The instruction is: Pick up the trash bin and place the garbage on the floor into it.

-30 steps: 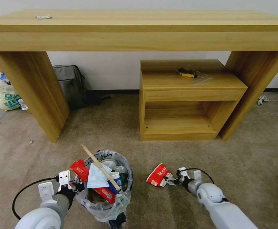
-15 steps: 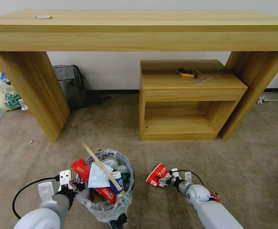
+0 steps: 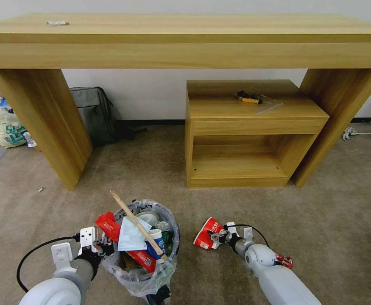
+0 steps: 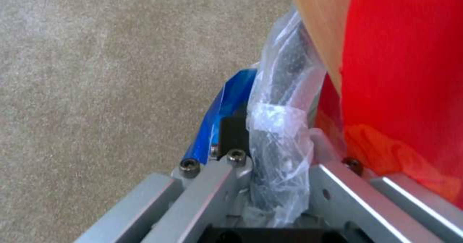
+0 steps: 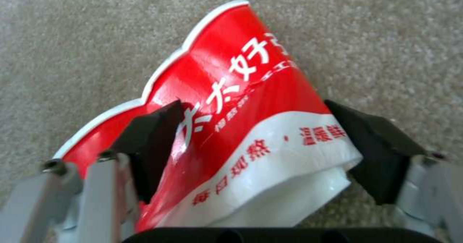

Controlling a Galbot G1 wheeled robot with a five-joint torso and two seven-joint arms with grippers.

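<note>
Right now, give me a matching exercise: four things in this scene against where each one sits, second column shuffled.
Things:
1. trash bin
2. red-white carton
3. grey backpack
4. small red wrapper

Places:
A. under the long desk, against the wall
B. on the carpet beside the right arm
C. rim clamped in the left pincer
D. between the fingers of the right pincer

Pairs: 1-C, 2-D, 3-A, 4-B

My left gripper (image 3: pixel 101 247) grips the rim of the trash bin (image 3: pixel 145 250), which is stuffed with wrappers, a cup and a stick. Just right of the bin, my right gripper (image 3: pixel 217 237) is closing around a crumpled red-white carton (image 3: pixel 205 233) on the floor (image 3: pixel 151 169). A small red wrapper (image 3: pixel 285 260) lies farther right of the bin.
</note>
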